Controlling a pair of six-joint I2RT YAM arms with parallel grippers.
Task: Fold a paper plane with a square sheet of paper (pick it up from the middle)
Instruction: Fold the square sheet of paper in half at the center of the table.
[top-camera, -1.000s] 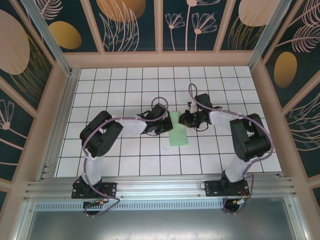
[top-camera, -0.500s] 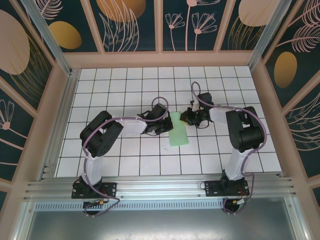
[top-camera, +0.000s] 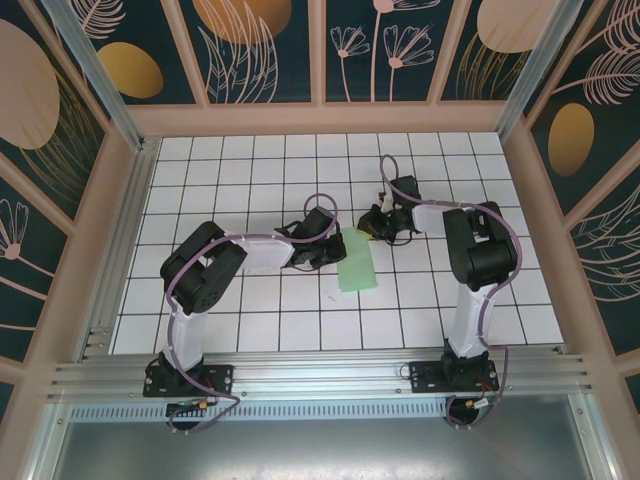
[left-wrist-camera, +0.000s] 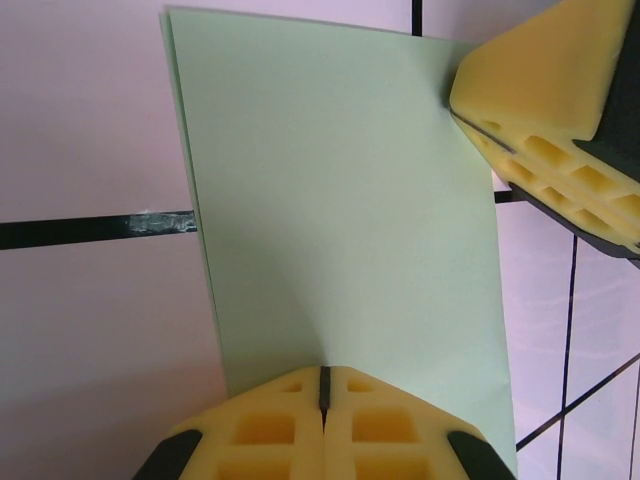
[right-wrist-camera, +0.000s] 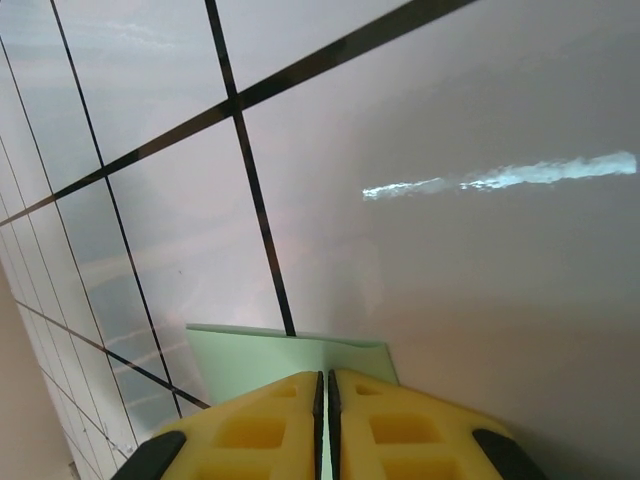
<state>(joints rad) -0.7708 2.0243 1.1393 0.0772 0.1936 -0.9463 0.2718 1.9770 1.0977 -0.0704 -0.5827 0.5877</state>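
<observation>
The square sheet of paper is light green and lies flat on the tiled table, folded into a narrow rectangle. Two layers show along its long edge. My left gripper is shut, and its yellow tips rest on the paper's left long side. My right gripper is shut too, with only a thin slit between its fingers. It sits at the paper's far right corner, with its tip over the paper. One right finger shows in the left wrist view.
The white tiled floor has black grid lines. Dark plant-print walls with pale wooden framing and aluminium posts enclose it. A metal rail runs along the near edge by the arm bases.
The right arm's elbow has swung left and its gripper has shifted slightly up and left, to the paper's far corner. The left arm has stayed still, but the paper's far edge has come slightly nearer.
</observation>
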